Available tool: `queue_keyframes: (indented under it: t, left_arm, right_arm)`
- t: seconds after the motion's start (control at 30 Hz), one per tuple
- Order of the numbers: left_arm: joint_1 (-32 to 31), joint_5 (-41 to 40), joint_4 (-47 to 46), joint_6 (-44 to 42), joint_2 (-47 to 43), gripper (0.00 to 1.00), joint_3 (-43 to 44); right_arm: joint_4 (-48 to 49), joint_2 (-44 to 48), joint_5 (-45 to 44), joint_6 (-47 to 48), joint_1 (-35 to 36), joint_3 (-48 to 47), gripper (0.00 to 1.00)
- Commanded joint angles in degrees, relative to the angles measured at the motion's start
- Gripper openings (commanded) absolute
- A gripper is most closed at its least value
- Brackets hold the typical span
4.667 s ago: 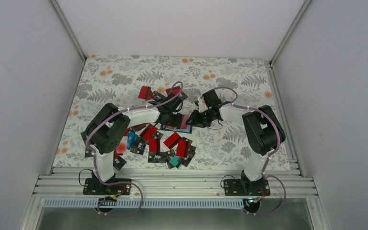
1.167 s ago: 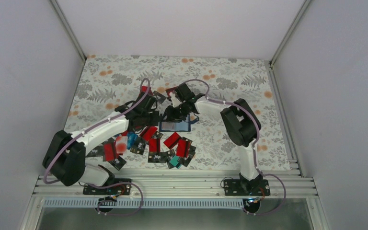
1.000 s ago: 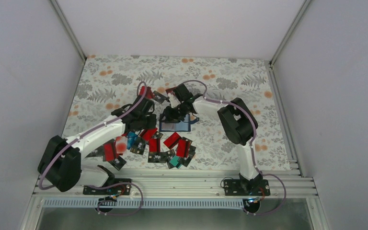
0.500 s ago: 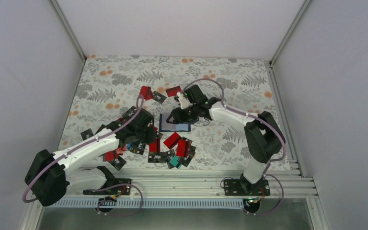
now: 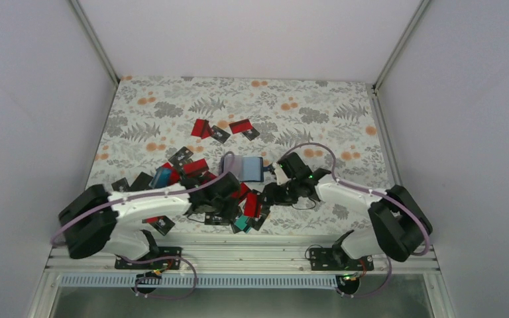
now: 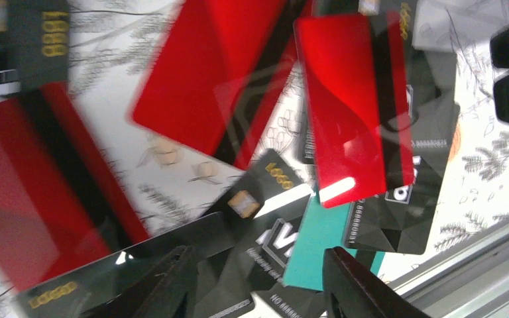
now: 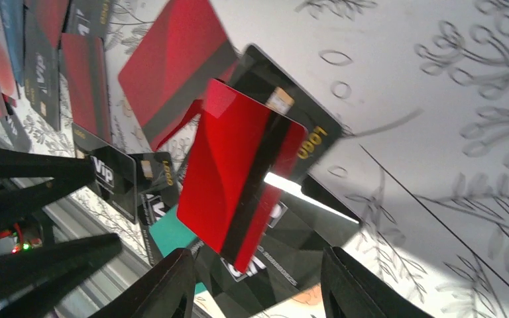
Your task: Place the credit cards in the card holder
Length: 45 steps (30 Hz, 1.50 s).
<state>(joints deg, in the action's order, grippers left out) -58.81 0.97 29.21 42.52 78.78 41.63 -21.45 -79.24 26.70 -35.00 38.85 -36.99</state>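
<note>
The credit cards (image 5: 246,204) lie in a loose pile near the table's front, mostly red, some black, one teal (image 6: 318,245). More red ones (image 5: 202,128) lie farther back. The card holder (image 5: 242,165), dark blue with a lighter inside, lies just beyond the pile, free of both grippers. My left gripper (image 5: 233,199) hovers open over the pile; in its wrist view my left gripper (image 6: 262,291) has nothing between its fingers, above a black VIP card (image 6: 272,245). My right gripper (image 5: 270,195) is open at the pile's right side, over a red card (image 7: 238,172); my right gripper (image 7: 260,291) holds nothing.
Other cards (image 5: 172,172) are scattered left of the holder on the flowered cloth (image 5: 331,112). A metal rail (image 5: 238,248) runs along the near edge just in front of the pile. White walls (image 5: 40,99) close in both sides.
Both arms have pulled back from the card holder toward the near pile. The left gripper has gone from shut to open, and the right has widened a little.
</note>
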Motion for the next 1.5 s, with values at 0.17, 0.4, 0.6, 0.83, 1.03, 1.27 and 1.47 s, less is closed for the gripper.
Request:
queue_keyframes:
  t: [0.17, 0.4, 0.6, 0.83, 1.03, 1.27, 1.47]
  left_arm:
    - [-6.5, -4.7, 1.7, 3.2, 17.2, 0.73, 15.2]
    - [-7.7, -5.8, 6.5, 3.5, 24.7, 0.81, 22.2]
    - [-9.6, -10.8, 14.6, 6.0, 29.4, 0.83, 28.1]
    - [-11.4, -15.2, 18.9, 10.6, 29.7, 0.83, 30.2]
    - [-11.4, -14.9, 18.1, 11.0, 29.3, 0.84, 29.6]
    - [-11.4, -13.0, 15.6, 10.8, 31.5, 0.79, 28.4]
    - [-11.4, -11.3, 12.9, 11.2, 31.8, 0.65, 25.5]
  right_arm:
    - [-2.2, 9.9, -11.1, -5.8, -2.2, 5.8, 0.52]
    - [-5.7, 16.0, -13.4, -3.2, -7.0, 7.0, 0.6]
    - [-4.9, 16.4, -10.5, -0.8, -9.3, 8.6, 0.6]
    - [-4.3, 16.7, -8.3, 0.4, -9.8, 9.0, 0.6]
    - [-3.9, 16.3, -7.7, 0.8, -10.0, 9.1, 0.6]
    - [-3.9, 16.2, -7.6, 1.0, -10.1, 9.2, 0.59]
    - [-3.9, 15.7, -7.5, 1.1, -10.1, 9.1, 0.59]
